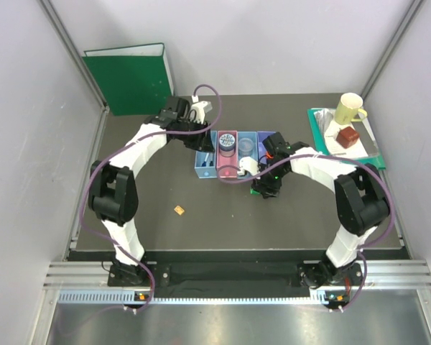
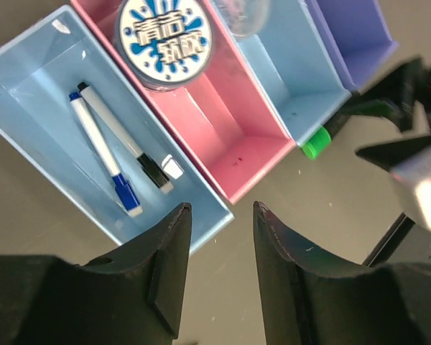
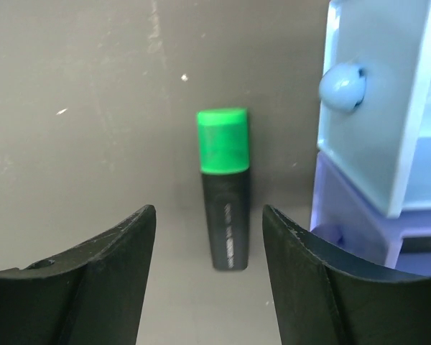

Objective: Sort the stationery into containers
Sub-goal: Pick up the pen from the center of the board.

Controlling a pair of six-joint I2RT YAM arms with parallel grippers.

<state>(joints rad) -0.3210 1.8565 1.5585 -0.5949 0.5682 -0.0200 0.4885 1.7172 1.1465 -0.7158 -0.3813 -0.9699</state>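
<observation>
The joined bins (image 1: 233, 171) stand mid-table: light blue (image 2: 36, 93), pink (image 2: 230, 136), light blue (image 2: 294, 93), purple (image 2: 352, 36). The first blue bin holds two white pens (image 2: 104, 154), one with a blue cap and one with a black cap. The pink bin holds a round jar (image 2: 161, 36); the second blue bin holds a clear jar (image 1: 246, 147). A black highlighter with a green cap (image 3: 225, 201) lies on the table beside the purple bin, between the open fingers of my right gripper (image 3: 208, 210), untouched. My left gripper (image 2: 219, 208) hovers open and empty over the bins. A tan square (image 1: 179, 210) lies front left.
A green binder (image 1: 129, 77) stands at the back left. A teal tray (image 1: 317, 118) at the back right holds a cream mug (image 1: 348, 109) and a red-brown block (image 1: 348, 136). Grey walls close in both sides.
</observation>
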